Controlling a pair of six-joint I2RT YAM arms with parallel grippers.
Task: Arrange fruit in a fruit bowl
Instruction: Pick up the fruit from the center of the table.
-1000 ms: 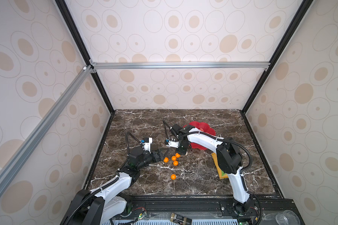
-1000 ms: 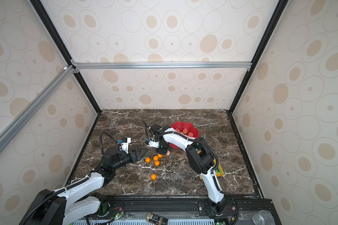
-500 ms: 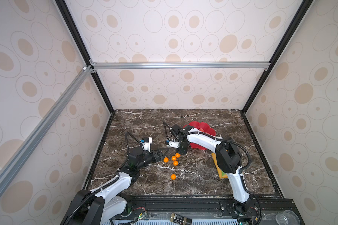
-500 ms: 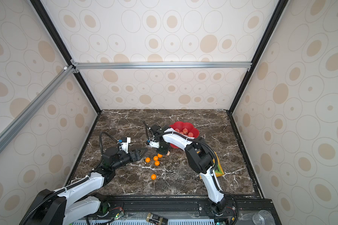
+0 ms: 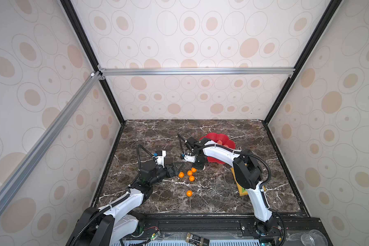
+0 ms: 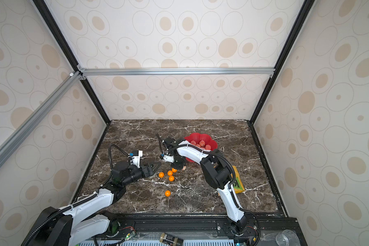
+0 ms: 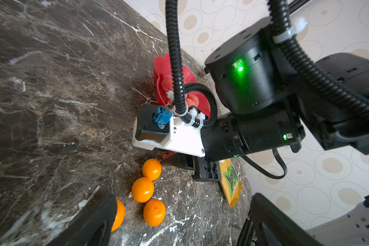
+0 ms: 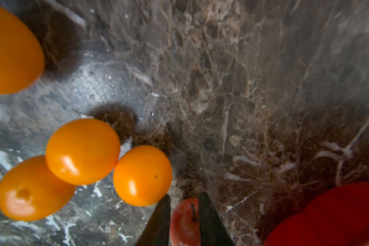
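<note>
Fruit pickup | I am clenching my right hand (image 8: 184, 199) on a small pink-red peach-like fruit (image 8: 182, 221) at the dark marbled surface (image 8: 243, 85) | glossy red scalloped plastic bowl (image 8: 339, 213) is lying just beside it, nearer this arm | my left hand (image 5: 178, 169) is gaping empty beside the small bright orange tangerine-like fruits (image 5: 189, 173)

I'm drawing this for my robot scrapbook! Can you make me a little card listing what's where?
Bowl: red bowl, several pink fruits inside
Table: five oranges on the marble, four clustered, one apart
Right fingers: closed on a pink fruit beside the cluster
Left fingers: open, empty, next to the cluster
Extra: yellow-green snack bag, partly behind the right arm
</note>
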